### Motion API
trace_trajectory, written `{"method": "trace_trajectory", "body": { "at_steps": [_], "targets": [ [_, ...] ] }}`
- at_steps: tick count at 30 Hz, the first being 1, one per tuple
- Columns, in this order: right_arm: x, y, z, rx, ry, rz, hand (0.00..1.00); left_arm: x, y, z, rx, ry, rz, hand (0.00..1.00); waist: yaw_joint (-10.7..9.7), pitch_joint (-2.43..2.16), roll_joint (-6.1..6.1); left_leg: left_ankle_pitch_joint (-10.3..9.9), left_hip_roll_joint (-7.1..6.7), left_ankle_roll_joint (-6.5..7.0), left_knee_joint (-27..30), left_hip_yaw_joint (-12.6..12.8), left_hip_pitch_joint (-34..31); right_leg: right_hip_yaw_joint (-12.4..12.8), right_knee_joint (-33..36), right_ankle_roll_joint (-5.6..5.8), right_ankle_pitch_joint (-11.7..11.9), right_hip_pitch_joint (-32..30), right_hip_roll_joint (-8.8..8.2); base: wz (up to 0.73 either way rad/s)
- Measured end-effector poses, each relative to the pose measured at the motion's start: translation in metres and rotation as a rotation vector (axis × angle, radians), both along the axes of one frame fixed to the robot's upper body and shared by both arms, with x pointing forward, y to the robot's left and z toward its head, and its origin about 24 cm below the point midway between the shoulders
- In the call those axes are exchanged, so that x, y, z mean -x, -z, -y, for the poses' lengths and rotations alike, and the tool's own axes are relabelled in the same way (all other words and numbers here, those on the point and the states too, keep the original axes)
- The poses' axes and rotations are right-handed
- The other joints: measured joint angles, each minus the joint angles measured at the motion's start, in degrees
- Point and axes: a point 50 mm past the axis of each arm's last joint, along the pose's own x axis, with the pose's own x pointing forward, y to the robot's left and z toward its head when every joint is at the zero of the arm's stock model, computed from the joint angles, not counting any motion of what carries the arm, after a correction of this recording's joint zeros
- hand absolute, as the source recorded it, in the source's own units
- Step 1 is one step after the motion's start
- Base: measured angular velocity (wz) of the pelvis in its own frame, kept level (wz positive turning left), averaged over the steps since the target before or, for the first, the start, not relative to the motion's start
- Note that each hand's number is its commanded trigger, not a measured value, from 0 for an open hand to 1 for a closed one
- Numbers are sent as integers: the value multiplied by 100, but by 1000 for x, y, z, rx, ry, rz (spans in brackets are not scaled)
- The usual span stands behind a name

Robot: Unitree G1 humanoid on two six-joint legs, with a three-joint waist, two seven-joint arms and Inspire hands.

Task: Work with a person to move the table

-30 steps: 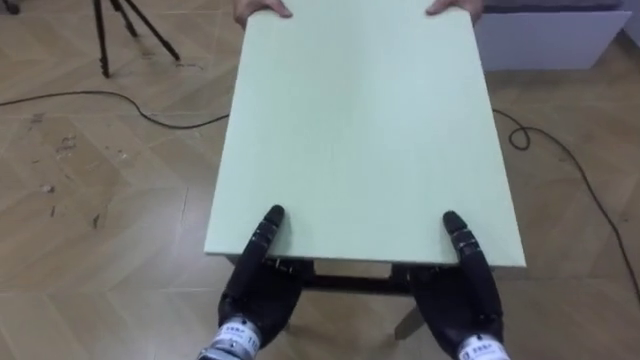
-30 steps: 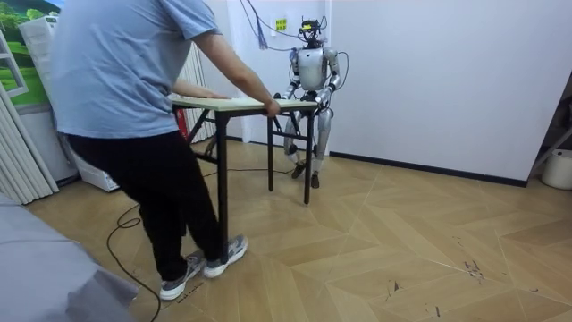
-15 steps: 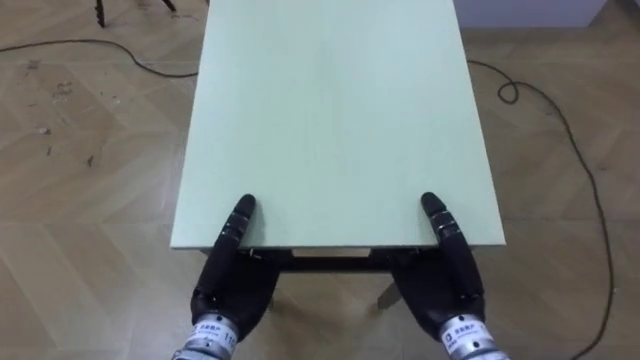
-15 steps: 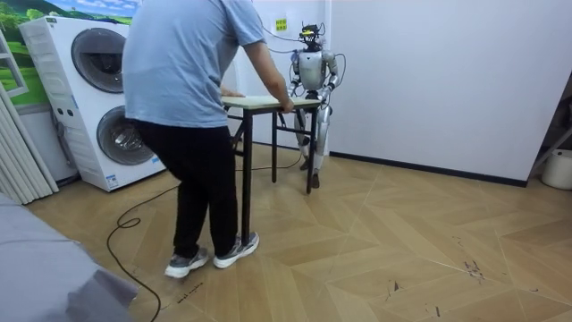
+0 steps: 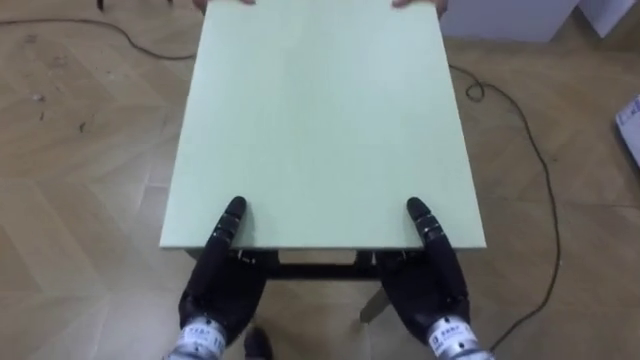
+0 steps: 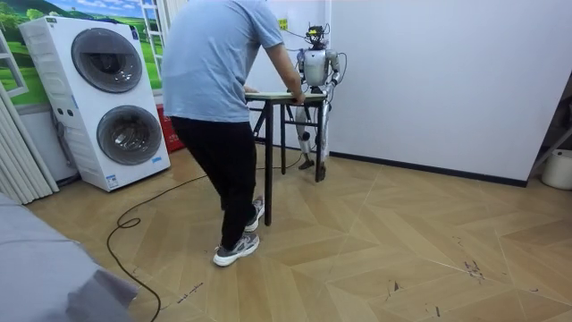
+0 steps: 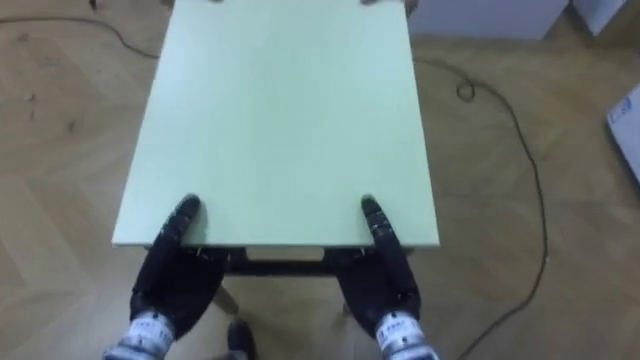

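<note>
Pale-green table (image 5: 320,120) seems mid-carry: left hand (image 5: 224,284) and right hand (image 5: 430,284) clamp its near edge, person (image 6: 219,63) holds the far end; set-down not yet done.

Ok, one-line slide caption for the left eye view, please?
Robot's left hand and right hand at the near edge of the pale green table; a person's hands on its far edge.

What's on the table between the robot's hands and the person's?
Nothing. In the left eye view the table is bare from left hand and right hand to the person's hands.
</note>
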Motion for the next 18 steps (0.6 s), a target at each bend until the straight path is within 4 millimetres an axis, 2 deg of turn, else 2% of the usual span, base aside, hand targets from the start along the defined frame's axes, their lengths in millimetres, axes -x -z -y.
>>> {"method": "trace_trajectory", "body": {
  "at_steps": [1,3,4,5,6,7,8,10,11,13,14,16,17,18],
  "targets": [
    [0,0,1,3,-1,1,100,1,1,0,4,-4,-4,100,-71,6,58,-267,31,8,774,-177,54,-181,67,-16,29,-80,-23,3],
    [0,0,3,11,3,3,100,1,1,2,11,0,-6,100,-204,27,158,-519,105,-18,1460,-331,436,-374,145,-32,78,-183,-6,26],
    [-1,-2,4,16,3,11,100,0,1,3,17,1,-4,100,-322,27,218,-712,104,-88,1481,-415,836,-451,227,-23,113,-291,-6,33],
    [-2,-3,4,21,2,17,100,0,0,4,20,0,-3,100,-398,36,262,-775,102,-149,1434,-471,1037,-505,269,15,146,-341,-9,29],
    [-3,-4,6,34,3,27,100,-1,0,5,24,-2,0,100,-546,37,321,-1035,90,-251,1096,-495,1412,-549,390,53,183,-487,-35,27],
    [-4,-5,6,39,10,33,100,-3,-1,7,25,1,5,100,-629,50,357,-1365,-31,-320,573,-479,1595,-544,519,103,217,-601,-96,24],
    [-4,-6,6,40,10,34,100,-3,-1,6,23,0,3,100,-691,44,348,-1443,-123,-326,331,-491,1667,-495,511,127,259,-643,-126,25],
    [-4,-7,10,56,9,43,100,-4,-2,9,28,9,9,100,-933,36,381,-1536,-425,-378,-681,-574,1914,-48,304,109,596,-812,-159,38],
    [-5,-8,12,61,12,48,100,-5,-3,11,30,15,13,100,-1003,38,415,-1560,-465,-369,-889,-639,1932,27,233,94,684,-850,-153,44],
    [-8,-11,14,57,32,72,100,-12,-7,14,27,29,39,100,-1032,41,461,-1655,-538,-252,-1562,-595,1999,321,146,222,878,-1077,-172,26],
    [-8,-12,15,55,34,73,100,-14,-7,14,26,31,42,100,-1037,41,461,-1660,-552,-244,-1683,-590,2020,361,144,251,906,-1112,-171,20],
    [-9,-12,17,58,44,77,100,-17,-8,16,26,42,46,100,-1046,40,480,-1678,-657,-209,-2049,-604,2110,334,22,379,989,-1142,-202,16],
    [-10,-13,17,58,43,79,100,-18,-8,16,26,41,47,100,-1043,40,480,-1684,-685,-193,-2114,-622,2114,332,-42,396,1000,-1148,-209,0],
    [-10,-13,17,61,42,80,100,-18,-7,17,28,39,45,100,-1029,43,487,-1646,-726,-120,-2248,-616,2127,337,-89,399,1095,-1194,-218,-5]
  ]
}}
